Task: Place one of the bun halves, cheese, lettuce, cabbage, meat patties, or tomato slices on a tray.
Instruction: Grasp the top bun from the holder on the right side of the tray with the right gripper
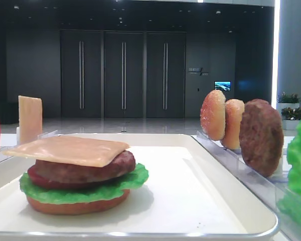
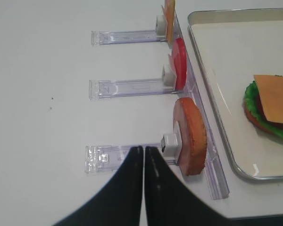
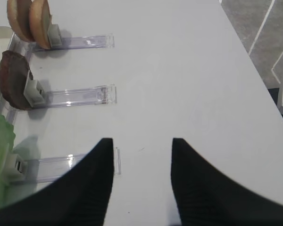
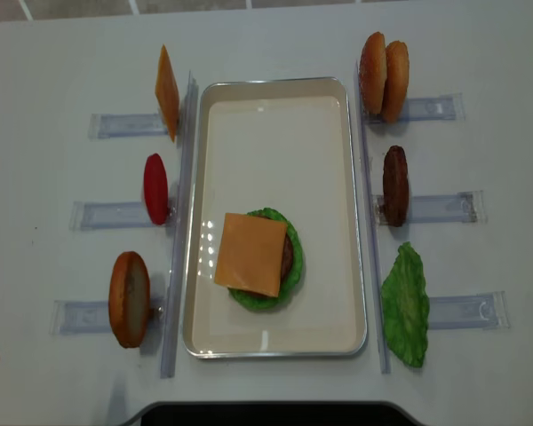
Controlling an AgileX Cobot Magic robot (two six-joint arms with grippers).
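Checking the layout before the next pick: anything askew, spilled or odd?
Nothing spilled or damaged. The stack on the tray looks slightly untidy: the cheese sits rotated and overhangs the meat patty and lettuce on one side. The rack items stand upright in their holders.

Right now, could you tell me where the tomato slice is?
In the overhead view the tomato slice stands upright left of the tray, between the cheese and a bun.

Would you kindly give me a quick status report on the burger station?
Left gripper shut, empty; right gripper open, empty. Stack on tray topped with cheese, no bun top yet. Bun halves racked; path clear.
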